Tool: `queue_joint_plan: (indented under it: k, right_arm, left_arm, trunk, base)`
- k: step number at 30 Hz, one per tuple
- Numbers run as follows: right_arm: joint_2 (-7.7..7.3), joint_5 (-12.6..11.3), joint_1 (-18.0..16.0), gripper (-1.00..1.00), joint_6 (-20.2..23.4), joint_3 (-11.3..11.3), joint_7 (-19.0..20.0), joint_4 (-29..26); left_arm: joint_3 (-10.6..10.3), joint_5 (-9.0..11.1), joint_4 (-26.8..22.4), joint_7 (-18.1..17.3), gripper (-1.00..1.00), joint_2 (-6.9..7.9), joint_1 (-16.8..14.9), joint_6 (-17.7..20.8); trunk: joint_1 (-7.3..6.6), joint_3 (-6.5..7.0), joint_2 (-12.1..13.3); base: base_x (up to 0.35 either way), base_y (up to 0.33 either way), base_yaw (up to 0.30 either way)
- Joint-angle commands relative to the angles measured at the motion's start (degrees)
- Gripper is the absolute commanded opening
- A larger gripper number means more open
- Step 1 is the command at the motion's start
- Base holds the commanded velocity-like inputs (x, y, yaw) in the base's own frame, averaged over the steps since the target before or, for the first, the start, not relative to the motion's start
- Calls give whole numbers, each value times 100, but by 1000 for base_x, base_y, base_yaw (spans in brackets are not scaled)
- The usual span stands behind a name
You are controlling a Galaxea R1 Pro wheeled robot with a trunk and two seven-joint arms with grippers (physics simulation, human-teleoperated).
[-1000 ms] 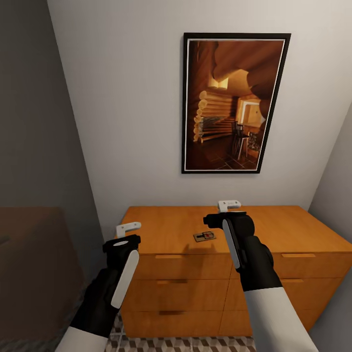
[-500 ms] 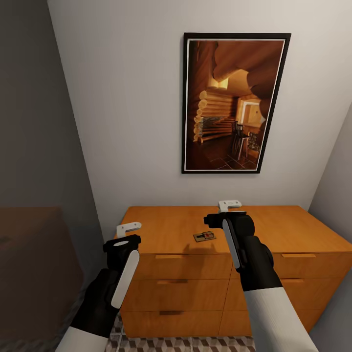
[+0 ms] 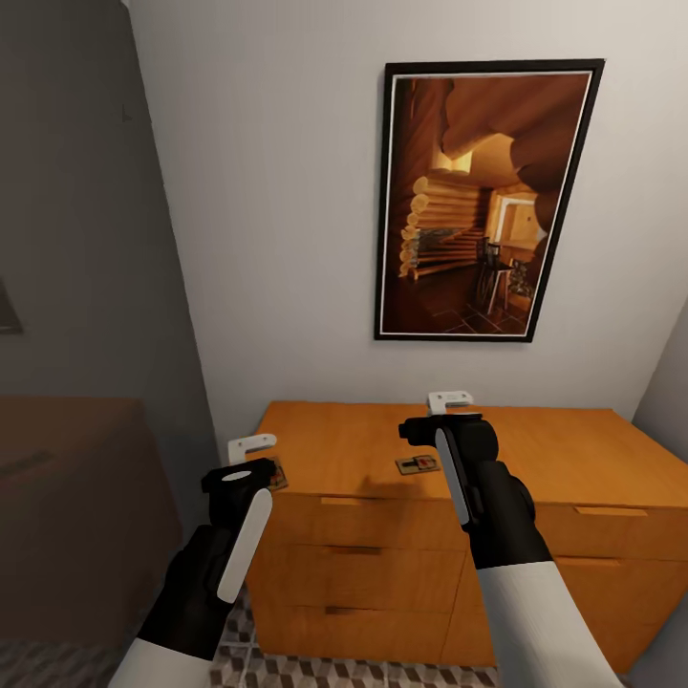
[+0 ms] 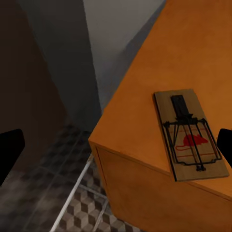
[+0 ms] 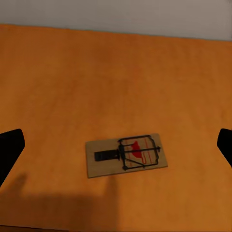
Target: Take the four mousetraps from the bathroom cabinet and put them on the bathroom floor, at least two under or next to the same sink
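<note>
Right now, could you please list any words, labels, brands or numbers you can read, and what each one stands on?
None: no readable text in any view.
Mousetrap near the cabinet corner: a red mouse-shaped mark, no letters.
Second mousetrap: the same red mark, no letters.
Framed picture: a log-cabin interior, no caption.

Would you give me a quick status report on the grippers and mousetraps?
Left gripper open, empty. Right gripper open, empty. Two mousetraps on the cabinet top: corner mousetrap, middle mousetrap. Nothing in the way.
</note>
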Motion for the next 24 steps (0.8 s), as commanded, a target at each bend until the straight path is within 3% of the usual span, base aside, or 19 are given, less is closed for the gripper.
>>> queue_joint_plan:
  k: [1, 24]
  right_arm:
    - [0, 25, -5, 100, 28, 7, -7, -3]
    - [0, 31, -5, 100, 28, 14, -9, -6]
  left_arm:
    - [-8, 57, -5, 59, 100, 2, -4, 9]
    - [-9, 64, -5, 64, 100, 2, -6, -13]
  trunk:
    - [0, -8, -5]
    - [0, -8, -5]
  base:
    - [0, 0, 49]
    - [0, -36, 11]
